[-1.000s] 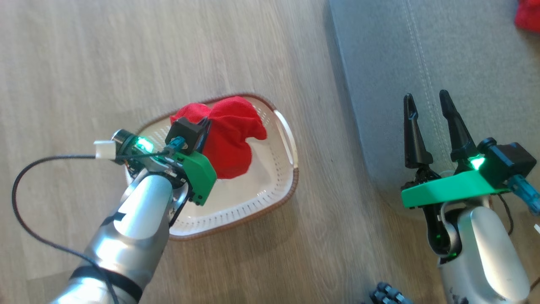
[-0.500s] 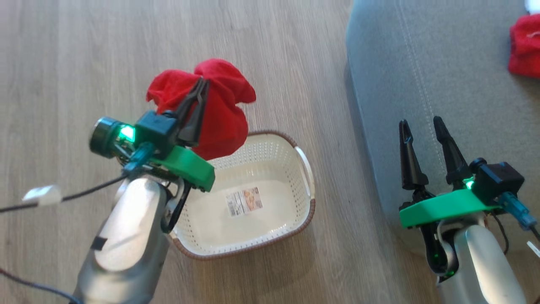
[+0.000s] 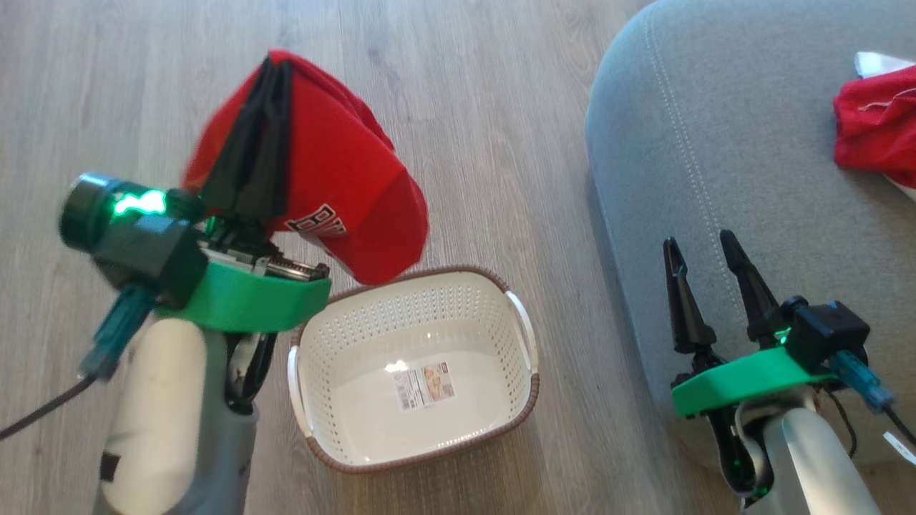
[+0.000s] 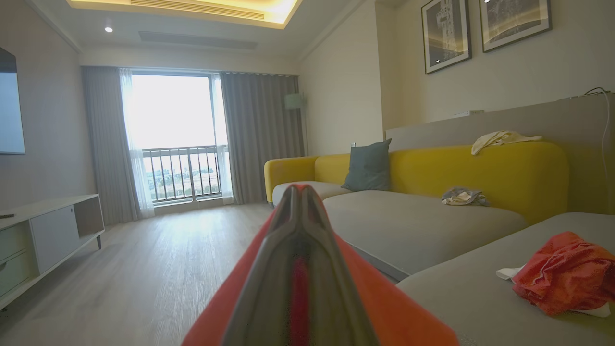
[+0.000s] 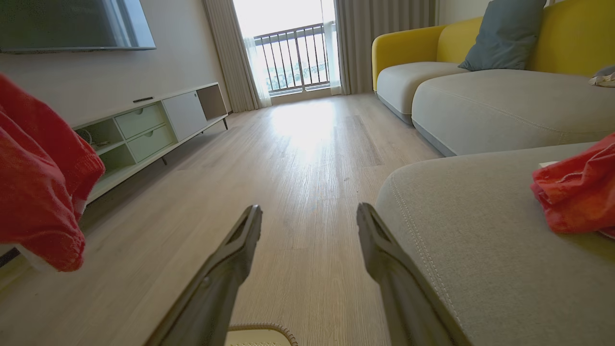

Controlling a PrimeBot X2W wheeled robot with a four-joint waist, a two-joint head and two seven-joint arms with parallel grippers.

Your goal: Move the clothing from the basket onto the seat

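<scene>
The soft bright red fabric garment with white lettering (image 3: 343, 186) is clamped between the two long dark fingers of the left gripper (image 3: 275, 68), which are pressed tight together on it. The cloth drapes off the fingers on their right. Its lowest fold hangs close above the brown woven-look rim of the oval cream-white perforated plastic basket (image 3: 429, 273), which stands on the floor below and to the right of that gripper.

The large grey-green upholstered seat (image 3: 715, 179) lies well to the gripper's right, past the basket. The right gripper (image 3: 698, 239) hovers by its rounded corner, fingers spread and holding nothing. A second red garment (image 3: 873, 121) rests further in on the cushion.

The pinch seems to hold only a fold, so a quick swing could shake the cloth loose onto the floor. The trailing cloth might snag the basket or the waiting right gripper, and a release at the rounded corner could let it slide off.
</scene>
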